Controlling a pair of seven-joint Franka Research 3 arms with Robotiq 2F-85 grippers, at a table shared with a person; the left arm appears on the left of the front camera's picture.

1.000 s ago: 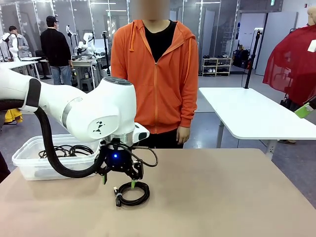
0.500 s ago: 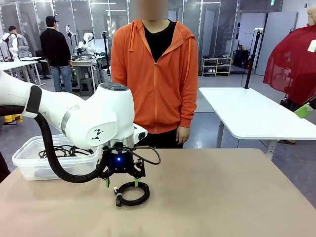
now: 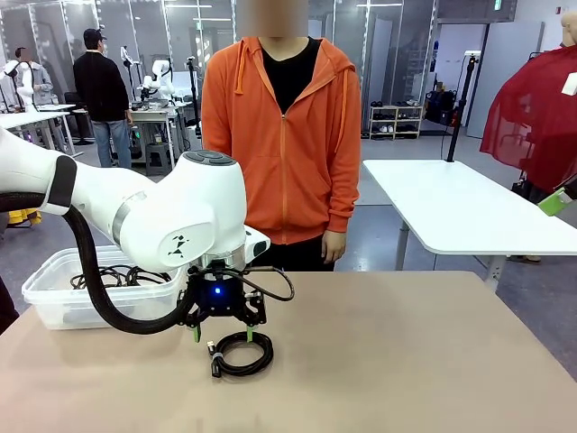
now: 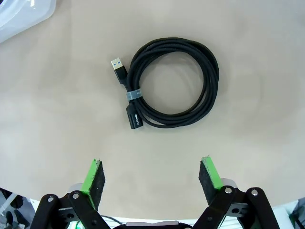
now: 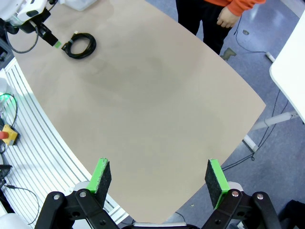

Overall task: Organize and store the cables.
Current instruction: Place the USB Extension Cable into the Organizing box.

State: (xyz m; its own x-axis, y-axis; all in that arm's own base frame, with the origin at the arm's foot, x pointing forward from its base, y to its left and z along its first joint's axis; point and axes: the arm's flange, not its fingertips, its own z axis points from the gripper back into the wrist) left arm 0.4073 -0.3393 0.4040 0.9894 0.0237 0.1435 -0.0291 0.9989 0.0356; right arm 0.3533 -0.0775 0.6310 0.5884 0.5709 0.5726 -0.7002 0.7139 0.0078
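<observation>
A black coiled cable (image 3: 240,352) with a USB plug lies on the tan table; the left wrist view shows the cable (image 4: 171,90) as a round coil tied with a grey band. My left gripper (image 3: 222,336) hangs just above and slightly in front of it, open, nothing between its green pads (image 4: 96,177). More black cables (image 3: 122,275) lie in the clear plastic bin (image 3: 54,302) at the table's left. My right gripper (image 5: 158,181) is open, high above the table, and sees the coiled cable (image 5: 80,45) far off.
A person in an orange hoodie (image 3: 284,135) stands at the far edge, a hand (image 3: 334,245) hanging by the side. A white table (image 3: 460,207) stands behind on the right. A corner of the bin (image 4: 21,14) lies close to the coil.
My left gripper has come down slightly and shifted a little to the right, mostly within the first half second. The coil has not moved.
</observation>
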